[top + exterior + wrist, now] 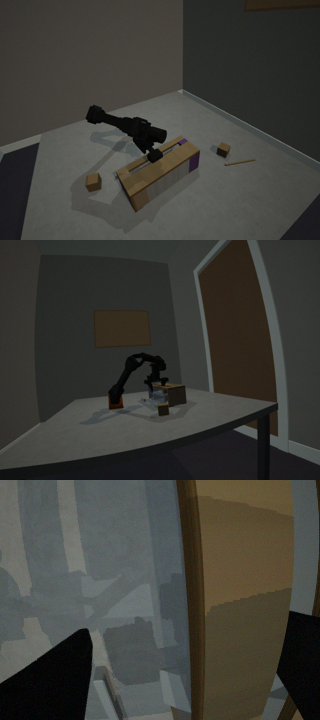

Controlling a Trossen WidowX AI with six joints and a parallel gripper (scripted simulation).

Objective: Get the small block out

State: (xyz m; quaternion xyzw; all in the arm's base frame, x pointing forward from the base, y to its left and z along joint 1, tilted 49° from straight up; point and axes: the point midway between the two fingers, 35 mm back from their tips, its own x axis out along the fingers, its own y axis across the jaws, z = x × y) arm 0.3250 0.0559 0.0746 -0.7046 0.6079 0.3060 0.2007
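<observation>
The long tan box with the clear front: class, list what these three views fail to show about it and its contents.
- Block on the shelf: no view shows it. In the top view the open black gripper covers part of the slot.
- Exterior view: the box is dim and small; its purple end is hidden.
- Wrist view: the dark fingers block the lower corners, and both box ends are cut off.

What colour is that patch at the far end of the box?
Purple, on the box end nearest the stick; the top view shows it best.
</observation>
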